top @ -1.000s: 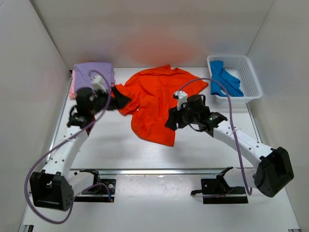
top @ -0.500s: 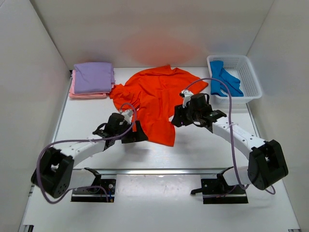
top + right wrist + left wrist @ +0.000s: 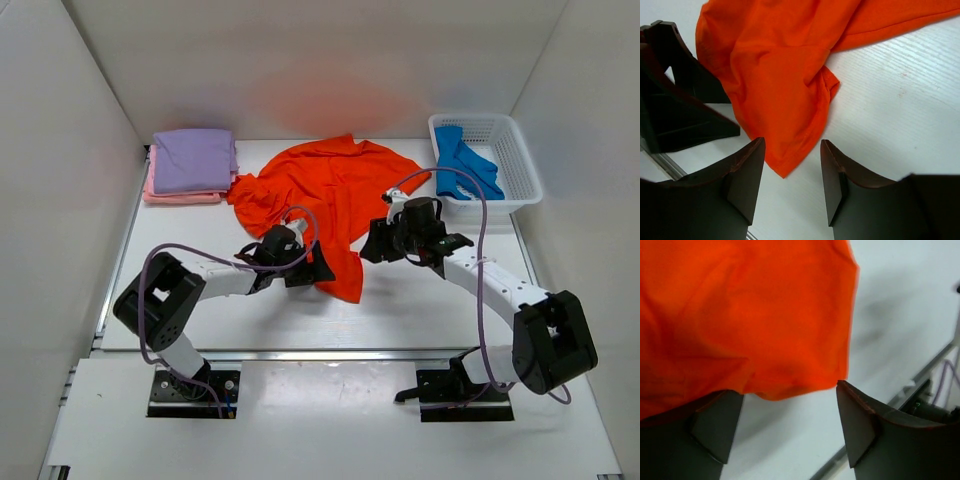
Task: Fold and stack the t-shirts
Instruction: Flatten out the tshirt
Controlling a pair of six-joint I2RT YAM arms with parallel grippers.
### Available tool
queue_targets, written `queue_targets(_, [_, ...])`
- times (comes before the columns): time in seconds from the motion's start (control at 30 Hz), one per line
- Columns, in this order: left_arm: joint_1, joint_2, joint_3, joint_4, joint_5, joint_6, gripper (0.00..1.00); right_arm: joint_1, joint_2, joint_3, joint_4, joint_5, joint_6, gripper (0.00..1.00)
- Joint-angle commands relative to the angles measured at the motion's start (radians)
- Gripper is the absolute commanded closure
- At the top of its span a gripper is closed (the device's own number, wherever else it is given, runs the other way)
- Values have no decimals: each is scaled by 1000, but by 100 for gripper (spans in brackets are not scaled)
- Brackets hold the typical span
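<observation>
The bright orange-red t-shirt [image 3: 330,190] lies crumpled in the middle of the table. My left gripper [image 3: 320,270] is open and low at its near hem. In the left wrist view the shirt's edge [image 3: 765,340] reaches in between the open fingertips, with cloth over the left finger. My right gripper [image 3: 372,243] is open at the shirt's right edge. In the right wrist view a pointed corner of the shirt [image 3: 785,150] reaches toward the gripper [image 3: 792,185]. A folded lavender t-shirt [image 3: 195,158] lies on a pink one [image 3: 165,196] at the far left. A blue t-shirt [image 3: 462,168] lies in the basket.
The white mesh basket [image 3: 520,165] stands at the far right. White walls close in the table on the left, back and right. The left gripper's dark body [image 3: 680,110] shows at the left of the right wrist view, close to the right fingers.
My left arm has swung from the shirt's left sleeve near the lavender stack down to the shirt's near hem. My right gripper has shifted slightly right along the shirt's right edge.
</observation>
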Motion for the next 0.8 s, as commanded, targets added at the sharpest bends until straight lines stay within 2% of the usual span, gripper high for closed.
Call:
queue_targets(0.0, [6,55,-4,-99,-82,16,19,-18,-45,4,63,-29,5,55])
queue_targets(0.03, [15,54,-10,-107,-92,29,30,-30,-51,1,65,-35,2,55])
queue_targets(0.1, [37,49,-30,-122,-92,38,100,-37,-51,3,62,-41,6,55])
queue_targets(0.17, [76,14,-67,-136,-80,62,100,-44,-68,-7,56,-40,-1,54])
queue_targets(0.3, [188,-114,-116,-312,-94,193,100,-50,-99,-2,17,-30,-18,55])
queue_targets(0.5, [651,-432,-122,-579,-127,476,100,-116,-107,-8,-41,16,-37,56])
queue_targets(0.6, [710,-523,-98,-624,-279,556,100,-148,-88,-13,-53,69,-11,55])
queue_targets(0.67, [713,-501,-84,-627,-272,553,100,-179,-59,-25,-20,91,33,51])
queue_targets(0.77, [706,-442,-81,-612,-188,532,100,-205,20,-10,-12,112,63,45])
